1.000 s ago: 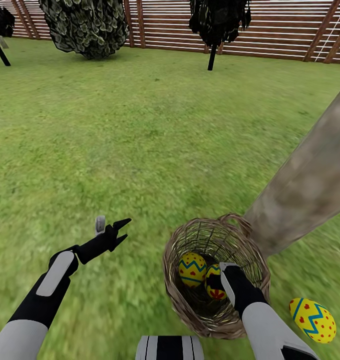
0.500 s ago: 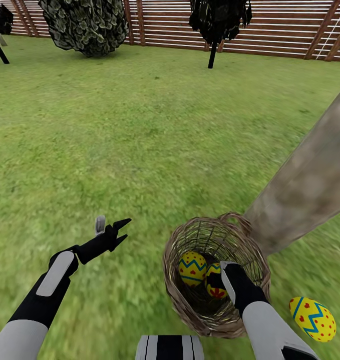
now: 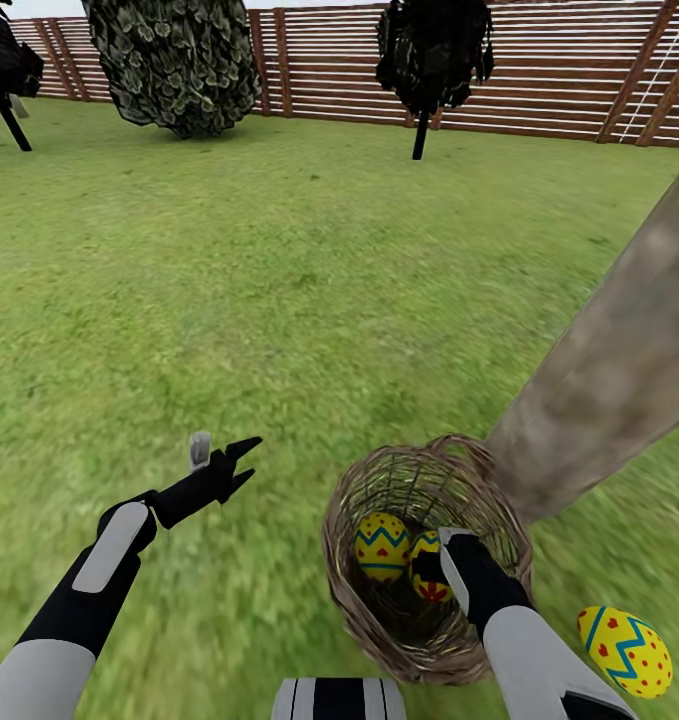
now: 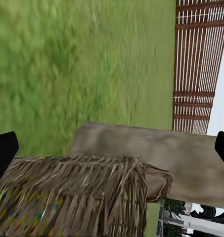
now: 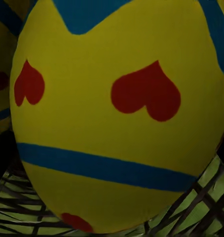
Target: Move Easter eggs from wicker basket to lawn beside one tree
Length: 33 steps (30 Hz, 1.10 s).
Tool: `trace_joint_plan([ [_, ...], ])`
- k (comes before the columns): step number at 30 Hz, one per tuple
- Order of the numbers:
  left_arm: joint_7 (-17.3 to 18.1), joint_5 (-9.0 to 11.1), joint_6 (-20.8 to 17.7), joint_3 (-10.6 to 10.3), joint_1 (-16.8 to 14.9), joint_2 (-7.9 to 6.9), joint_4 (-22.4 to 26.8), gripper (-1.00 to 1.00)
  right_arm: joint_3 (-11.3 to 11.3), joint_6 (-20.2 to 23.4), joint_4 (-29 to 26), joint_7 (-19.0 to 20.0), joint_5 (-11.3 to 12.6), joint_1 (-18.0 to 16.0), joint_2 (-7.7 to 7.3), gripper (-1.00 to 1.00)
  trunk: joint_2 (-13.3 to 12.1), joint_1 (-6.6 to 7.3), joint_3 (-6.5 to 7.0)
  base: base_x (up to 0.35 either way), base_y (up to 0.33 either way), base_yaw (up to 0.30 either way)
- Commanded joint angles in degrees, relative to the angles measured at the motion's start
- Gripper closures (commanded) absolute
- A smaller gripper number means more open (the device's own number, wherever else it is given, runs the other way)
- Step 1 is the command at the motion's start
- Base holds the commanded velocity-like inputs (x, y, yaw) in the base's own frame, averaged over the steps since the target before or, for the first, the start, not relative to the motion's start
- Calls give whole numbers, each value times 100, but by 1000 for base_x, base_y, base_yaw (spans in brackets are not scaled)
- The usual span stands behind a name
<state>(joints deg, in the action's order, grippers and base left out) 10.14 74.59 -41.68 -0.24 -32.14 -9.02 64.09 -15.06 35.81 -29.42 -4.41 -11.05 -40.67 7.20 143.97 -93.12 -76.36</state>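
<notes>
Reaching into the basket, the right gripper is pressed against an egg, grip unclear; the left gripper is spread open.

The right gripper reaches inside the wicker basket, its fingertips hidden against an egg, so whether they grip cannot be told. That egg overruns the right wrist view's edges. The tree is cut off by the head view's right edge. The grass in the left wrist view is blurred.
</notes>
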Motion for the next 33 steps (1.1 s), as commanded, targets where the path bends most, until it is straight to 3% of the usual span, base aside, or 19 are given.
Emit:
trace_joint_plan([
  [1,14,3,-16,-2,-3,-3,-2,-100,-41,23,-8,19,-29,-3,9,100,0,3,19,0,0,0],
  [8,14,-2,-16,-2,-3,0,-5,-100,-37,19,122,19,-29,-3,9,100,-9,21,174,0,0,0],
  [13,-25,3,-15,-8,-3,-10,-388,-100,-41,30,199,26,-29,-3,9,100,-16,34,285,-8,0,0],
  [29,-56,-6,-16,-10,-47,-3,-424,-100,-41,49,209,28,-29,-3,9,100,-37,75,639,-38,0,0],
  [33,-56,-6,-16,-11,-47,-2,-424,-100,-41,49,209,28,-29,-3,9,100,-43,86,728,-261,0,0],
])
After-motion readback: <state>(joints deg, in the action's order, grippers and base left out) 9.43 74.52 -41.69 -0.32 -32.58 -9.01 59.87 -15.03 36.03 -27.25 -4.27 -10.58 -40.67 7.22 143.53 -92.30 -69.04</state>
